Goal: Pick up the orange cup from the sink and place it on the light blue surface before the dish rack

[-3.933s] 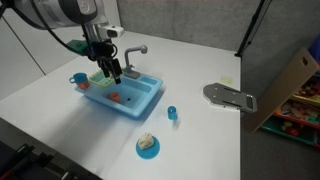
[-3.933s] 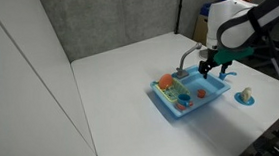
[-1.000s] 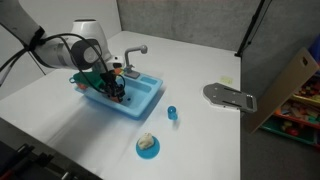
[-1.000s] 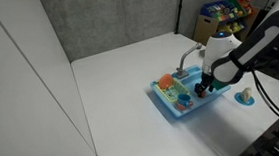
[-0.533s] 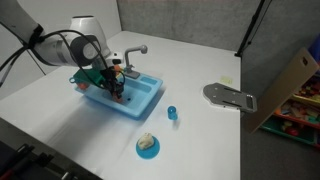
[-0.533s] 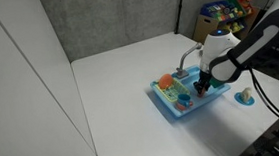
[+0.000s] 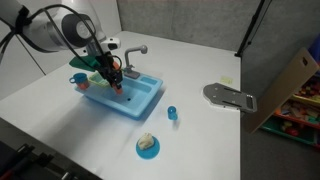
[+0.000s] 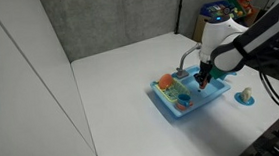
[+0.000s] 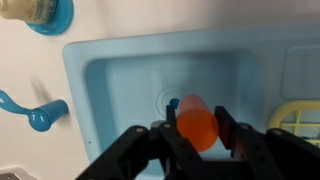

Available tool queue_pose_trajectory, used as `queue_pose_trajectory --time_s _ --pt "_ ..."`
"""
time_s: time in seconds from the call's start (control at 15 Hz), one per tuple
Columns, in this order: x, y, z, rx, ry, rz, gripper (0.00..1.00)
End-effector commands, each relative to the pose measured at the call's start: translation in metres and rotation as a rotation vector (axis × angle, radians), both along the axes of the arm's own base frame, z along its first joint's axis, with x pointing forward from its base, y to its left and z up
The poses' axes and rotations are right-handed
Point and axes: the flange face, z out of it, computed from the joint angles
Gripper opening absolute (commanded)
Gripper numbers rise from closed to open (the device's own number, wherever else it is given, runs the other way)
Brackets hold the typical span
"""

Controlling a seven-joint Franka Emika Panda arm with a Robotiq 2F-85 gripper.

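The flat white bench carries everything here. The grey and white robot arm reaches over its far corner in both exterior views. Below the arm sits the light blue plastic toy sink, with a grey tap at its back edge.

In the wrist view the sink's basin fills most of the picture. The pale yellow slatted dish rack shows at the right edge. Next to it along that edge lies a flat light blue surface, which I take to be the place the task means.

The black two-fingered tool hangs over the basin and is clamped on the small orange plastic cup. One finger presses each side of the cup. The cup lies over the round drain, roughly at the middle of the basin. In an exterior view the tool sits at about rim height with a spot of orange at its tip. From that I judge the cup to be off the basin floor, though the gap cannot be seen.

So the grasp looks done and the lift under way. The carry sideways to the light blue surface, the lowering and the release are not yet done.
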Motion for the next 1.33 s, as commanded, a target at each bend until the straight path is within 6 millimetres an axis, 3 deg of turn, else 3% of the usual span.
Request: queue_pose_trajectory --time_s 0.0,0.53,1.0,1.07,1.2,1.27 --pt "-0.012 0.006 0.031 -0.043 0.038 0.007 0.18" --pt "-0.036 0.024 0.063 0.016 0.114 0.199 0.18" --pt "-0.047 0.013 0.072 0.064 0.182 0.348 0.18" --pt "-0.04 0.02 0.061 0.058 0.168 0.34 0.43" --pt "-0.042 0.016 0.063 0.057 0.174 0.335 0.43" --pt "-0.042 0.015 0.063 0.058 0.174 0.333 0.18"
